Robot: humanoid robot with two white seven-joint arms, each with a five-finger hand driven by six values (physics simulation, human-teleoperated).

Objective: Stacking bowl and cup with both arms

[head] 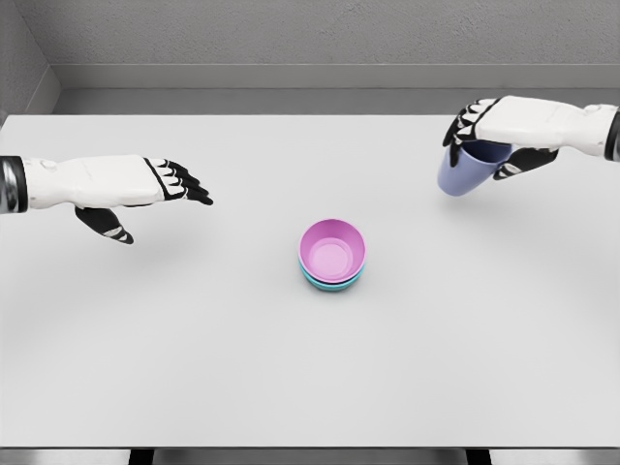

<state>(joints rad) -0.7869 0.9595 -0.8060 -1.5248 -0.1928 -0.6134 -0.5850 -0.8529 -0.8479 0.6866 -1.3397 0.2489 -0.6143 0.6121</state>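
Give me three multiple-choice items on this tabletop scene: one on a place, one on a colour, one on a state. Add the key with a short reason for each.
1. Where do the bowls sit?
A. near the table's middle
B. at its far left corner
C. under the left hand

2. What colour is the top bowl?
A. yellow
B. pink
C. black

3. What is the right hand doing?
A. lying flat on the table
B. holding the cup
C. gripping a bowl

Key:
1. A: the stack stands about centre on the table, between the two hands.
2. B: a pink bowl sits nested in a teal one.
3. B: its fingers wrap the blue cup, which is tilted; the left hand is open and empty.
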